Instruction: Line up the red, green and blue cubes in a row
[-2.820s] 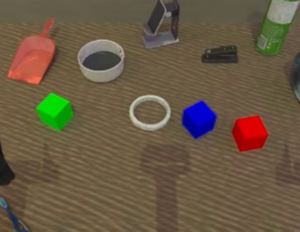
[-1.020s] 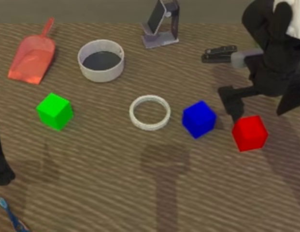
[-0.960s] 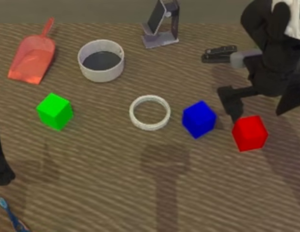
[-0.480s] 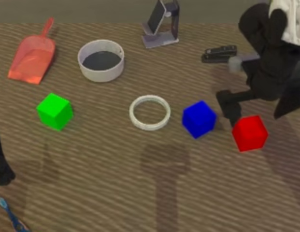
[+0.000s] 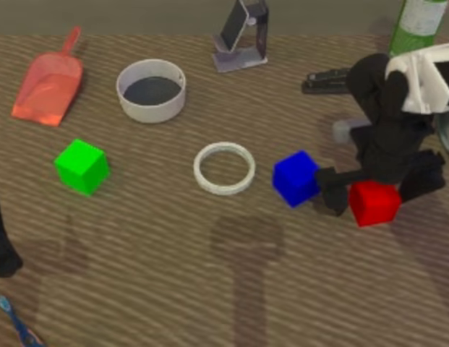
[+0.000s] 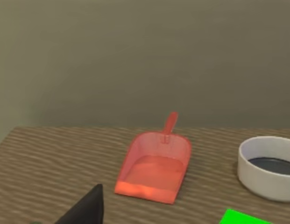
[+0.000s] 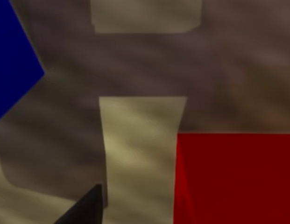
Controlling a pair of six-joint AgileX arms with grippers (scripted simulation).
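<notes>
The red cube (image 5: 374,204) sits at the right of the table, with the blue cube (image 5: 296,177) just left of it and the green cube (image 5: 81,166) far off at the left. My right gripper (image 5: 378,189) is low over the red cube and open, one finger in the gap between the blue and red cubes, the other on the red cube's right. Its wrist view shows the red cube (image 7: 233,177) close by, the blue cube (image 7: 14,60) and one dark fingertip (image 7: 86,207). My left arm (image 5: 1,249) is parked at the left edge, with one fingertip (image 6: 86,210) showing.
An orange-red scoop (image 5: 47,79) and a white bowl (image 5: 151,108) lie at the back left. A white ring (image 5: 224,168) lies left of the blue cube. A phone stand (image 5: 242,36), a stapler (image 5: 325,79) and a green can (image 5: 419,18) stand along the back.
My right gripper has dropped and come forward, from behind the red cube to straddling it. The three cubes have stayed in place. The left arm has not moved.
</notes>
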